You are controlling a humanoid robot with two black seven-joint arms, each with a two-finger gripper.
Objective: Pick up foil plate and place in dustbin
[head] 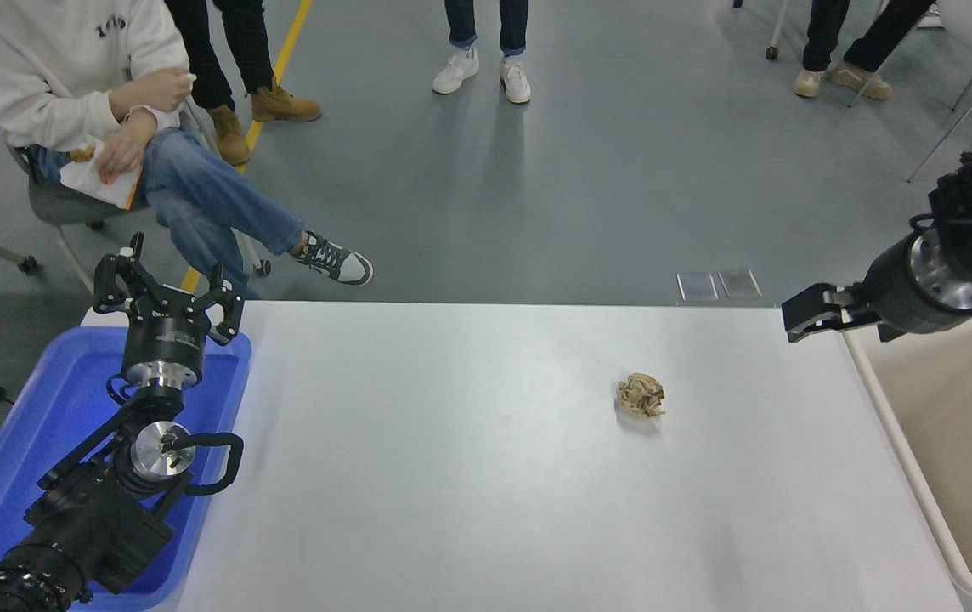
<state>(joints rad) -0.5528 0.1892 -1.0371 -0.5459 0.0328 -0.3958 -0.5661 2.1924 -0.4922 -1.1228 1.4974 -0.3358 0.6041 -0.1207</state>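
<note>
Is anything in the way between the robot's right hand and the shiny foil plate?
No foil plate shows anywhere, so that can't be judged. The right gripper hangs by the far left corner of the dustbin. On the table lies only a paper ball.

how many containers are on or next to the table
2. A blue tray sits at the table's left end, under the parked left arm. A beige dustbin stands at the right edge, partly cut off by the frame. Others may lie out of view.
</note>
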